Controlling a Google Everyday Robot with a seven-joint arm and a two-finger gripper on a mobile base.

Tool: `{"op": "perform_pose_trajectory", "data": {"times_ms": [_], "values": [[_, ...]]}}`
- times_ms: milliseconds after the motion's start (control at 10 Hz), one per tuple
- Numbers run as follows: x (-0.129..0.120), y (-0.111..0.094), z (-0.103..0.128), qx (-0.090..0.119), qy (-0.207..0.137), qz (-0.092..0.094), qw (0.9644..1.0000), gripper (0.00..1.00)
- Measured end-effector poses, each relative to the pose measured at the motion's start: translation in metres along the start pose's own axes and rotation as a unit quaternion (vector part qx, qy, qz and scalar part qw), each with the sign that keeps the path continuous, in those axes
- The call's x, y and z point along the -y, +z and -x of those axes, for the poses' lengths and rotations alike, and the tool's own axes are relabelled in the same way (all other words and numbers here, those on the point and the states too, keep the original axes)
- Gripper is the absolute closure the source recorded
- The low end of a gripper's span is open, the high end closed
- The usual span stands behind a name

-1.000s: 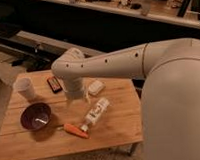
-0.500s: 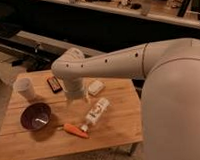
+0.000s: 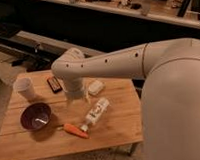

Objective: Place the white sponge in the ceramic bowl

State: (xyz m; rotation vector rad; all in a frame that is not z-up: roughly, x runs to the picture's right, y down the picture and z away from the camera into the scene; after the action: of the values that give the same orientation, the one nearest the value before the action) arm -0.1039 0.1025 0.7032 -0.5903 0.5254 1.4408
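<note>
The white sponge (image 3: 95,87) lies on the wooden table (image 3: 115,129), right of centre near the back edge. The ceramic bowl (image 3: 36,116), dark maroon and glossy, sits at the front left. My gripper (image 3: 79,98) hangs from the thick white arm over the middle of the table, just left of the sponge and right of the bowl. It stands open, and I see nothing between its fingers. The arm's wrist covers the table just behind it.
A translucent white cup (image 3: 25,88) stands at the back left, with a small dark flat object (image 3: 54,84) beside it. A white labelled bottle (image 3: 96,112) lies in front of the sponge. An orange carrot-like piece (image 3: 75,130) lies near the front edge.
</note>
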Motion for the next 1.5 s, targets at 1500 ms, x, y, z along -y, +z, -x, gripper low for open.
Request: {"op": "perform_pose_trajectory", "data": {"times_ms": [1500], "values": [[0.045,-0.03,0.11,0.049,0.002,-0.016,0.9986,0.35]]}}
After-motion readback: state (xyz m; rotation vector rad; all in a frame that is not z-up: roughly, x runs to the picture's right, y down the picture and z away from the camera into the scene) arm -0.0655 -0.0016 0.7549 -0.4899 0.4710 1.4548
